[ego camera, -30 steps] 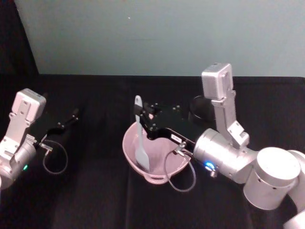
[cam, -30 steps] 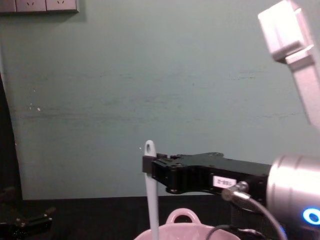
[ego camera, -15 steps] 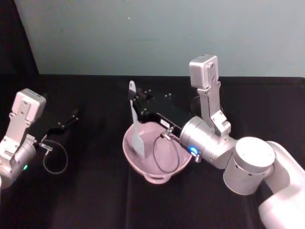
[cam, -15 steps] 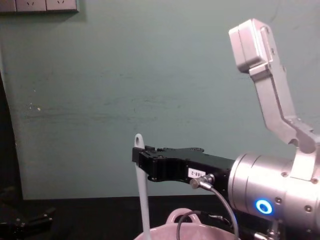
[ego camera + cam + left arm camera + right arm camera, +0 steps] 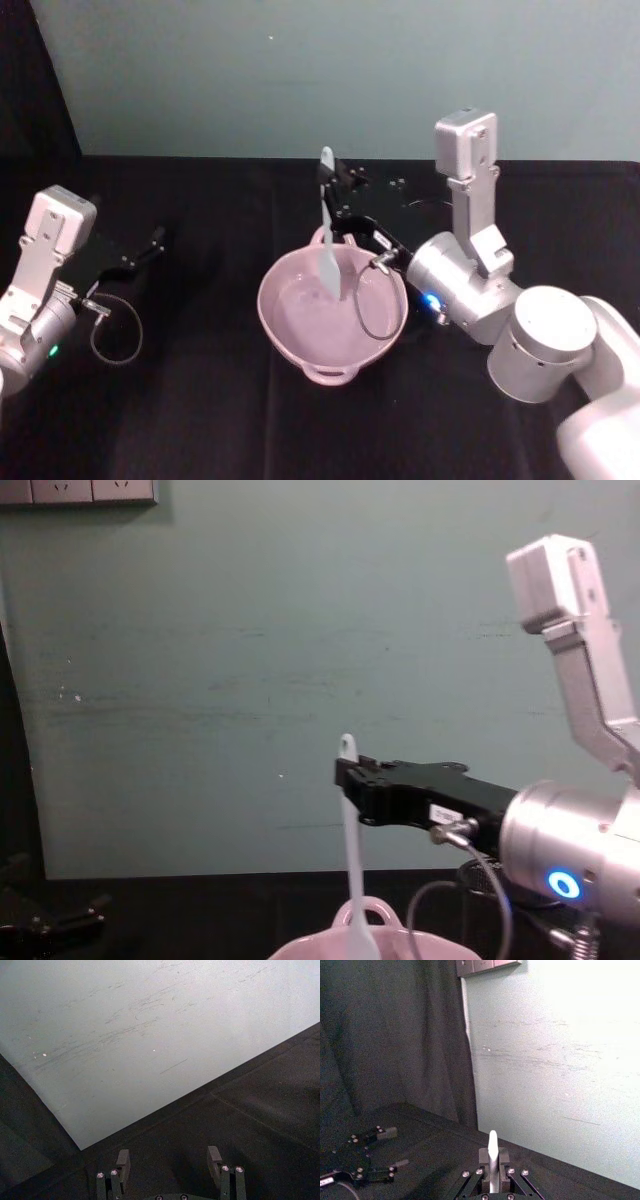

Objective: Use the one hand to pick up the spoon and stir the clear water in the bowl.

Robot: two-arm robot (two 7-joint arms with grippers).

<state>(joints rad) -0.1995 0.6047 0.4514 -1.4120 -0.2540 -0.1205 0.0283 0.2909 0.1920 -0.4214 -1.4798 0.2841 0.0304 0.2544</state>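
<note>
One right tool point(image 5: 331, 192) clamped on spoon point(image 5: 327, 262), blade in bowl point(image 5: 300, 335); label point(image 5: 443, 813) unreadable; left tool point(image 5: 168, 1160) apart, parked

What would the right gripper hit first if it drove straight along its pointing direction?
Probably the teal wall, near the edge of the dark curtain. The right gripper, shut on the spoon, points across the black table; nothing nearer shows in line, though depth is unclear.

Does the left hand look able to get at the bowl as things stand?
Probably yes: only bare table lies between the left hand and the bowl; the right hand, holding the spoon, sits over its far rim.
</note>
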